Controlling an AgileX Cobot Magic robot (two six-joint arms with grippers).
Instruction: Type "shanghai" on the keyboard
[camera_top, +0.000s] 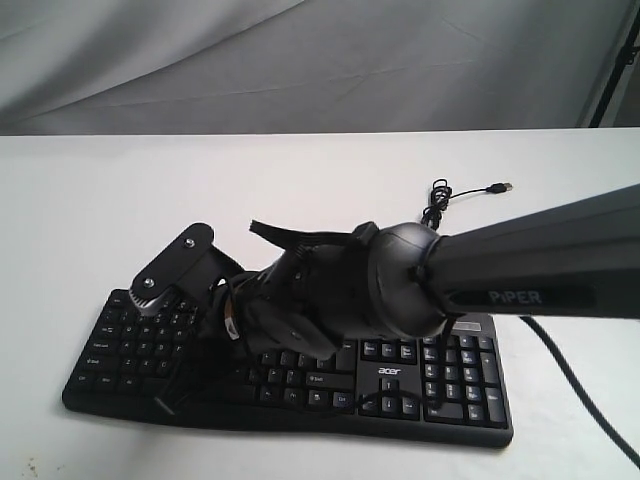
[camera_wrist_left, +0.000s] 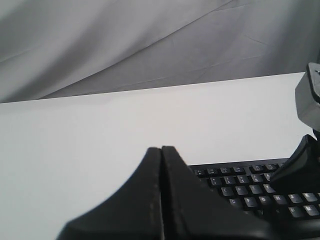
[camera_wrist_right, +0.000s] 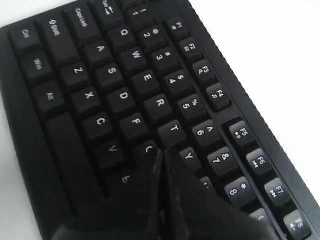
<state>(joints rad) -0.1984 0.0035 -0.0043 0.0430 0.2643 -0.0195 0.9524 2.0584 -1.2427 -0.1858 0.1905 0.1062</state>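
Observation:
The black Acer keyboard lies near the table's front edge. My right arm reaches across it from the right, and its wrist hides the fingertips in the exterior view. In the right wrist view the right gripper is shut with nothing in it. Its tips are on the keyboard just past the G key, between G and Y, covering the H area. The left gripper is shut and empty, off the keyboard's left end. It does not show in the exterior view.
The keyboard's thin USB cable lies coiled behind it, with the plug on the white table. A thicker black cable hangs from my right arm. A grey cloth backdrop hangs behind.

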